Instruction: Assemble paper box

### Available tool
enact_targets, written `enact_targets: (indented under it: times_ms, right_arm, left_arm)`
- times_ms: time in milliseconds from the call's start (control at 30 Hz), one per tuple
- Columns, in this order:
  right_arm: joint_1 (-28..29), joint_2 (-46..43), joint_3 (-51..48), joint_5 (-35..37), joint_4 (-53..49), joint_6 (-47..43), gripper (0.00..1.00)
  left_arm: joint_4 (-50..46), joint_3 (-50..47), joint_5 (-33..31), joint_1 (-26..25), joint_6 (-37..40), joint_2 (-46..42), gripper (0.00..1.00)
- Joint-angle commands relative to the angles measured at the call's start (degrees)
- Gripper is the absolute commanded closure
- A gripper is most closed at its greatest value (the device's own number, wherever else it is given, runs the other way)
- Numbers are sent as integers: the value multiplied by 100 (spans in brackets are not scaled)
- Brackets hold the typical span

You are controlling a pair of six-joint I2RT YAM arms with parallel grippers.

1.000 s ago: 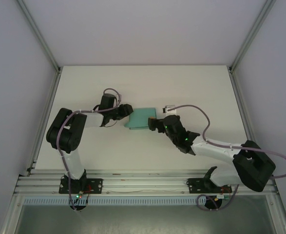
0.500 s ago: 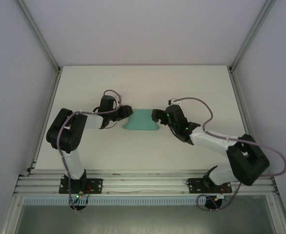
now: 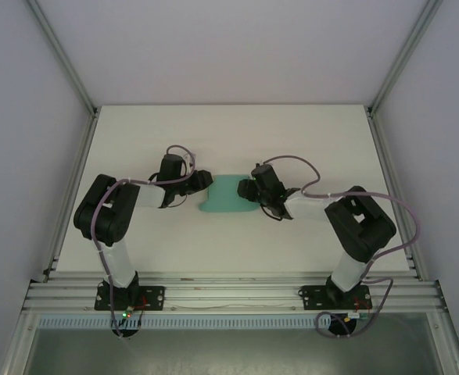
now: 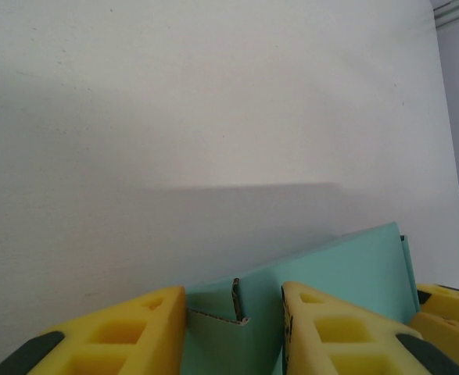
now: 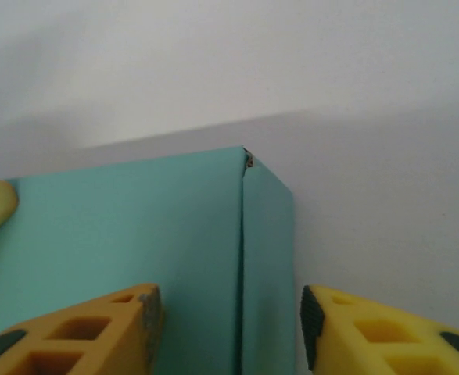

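The box [image 3: 227, 195] lies 9-to-3: left gripper [image 4: 234, 303] pinches its 9 o'clock end, right gripper [image 5: 229, 305] straddles the 3 o'clock end, grip uncertain.

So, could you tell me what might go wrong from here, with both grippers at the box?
The right gripper straddles a folded corner of the paper box; squeezing there may crush or crease the thin card. The left gripper grips the end where a tab edge sticks up; any pull against the right gripper could tear it or skew the box.
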Motion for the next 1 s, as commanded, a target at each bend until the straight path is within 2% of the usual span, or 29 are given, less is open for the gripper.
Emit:
enact_targets:
  times_ms: [0, 67, 200, 333, 467, 567, 700, 833, 967]
  right_arm:
    - [-17, 309, -302, -59, 33, 319, 54]
    - [-15, 368, -406, -92, 124, 432, 55]
    - [-19, 367, -504, -88, 217, 602, 56]
    - [-20, 321, -459, -92, 148, 582, 56]
    - [-19, 337, -411, -130, 161, 571, 56]
    - [-21, 299, -404, -122, 184, 556, 55]
    - [-25, 68, -347, -208, 50, 430, 45]
    - [-113, -358, -280, -407, -180, 368, 32]
    - [-192, -767, -293, -1041, -335, 392, 17]
  left_arm:
    - [-732, -189, 1, -52, 252, -19, 65]
    - [-715, -176, 132, -52, 272, -79, 64]
    - [-600, -204, 444, -47, 269, -216, 53]
    - [-646, -235, 712, -49, 279, -384, 47]
    - [-438, -333, 1051, -51, 172, -375, 47]
    - [-334, -391, 1043, -44, 72, -221, 51]
    - [-84, -446, 1111, 47, -137, 35, 62]
    - [438, -649, 1300, 188, -405, 201, 76]
    - [1138, -916, 1501, 338, -747, 296, 81]
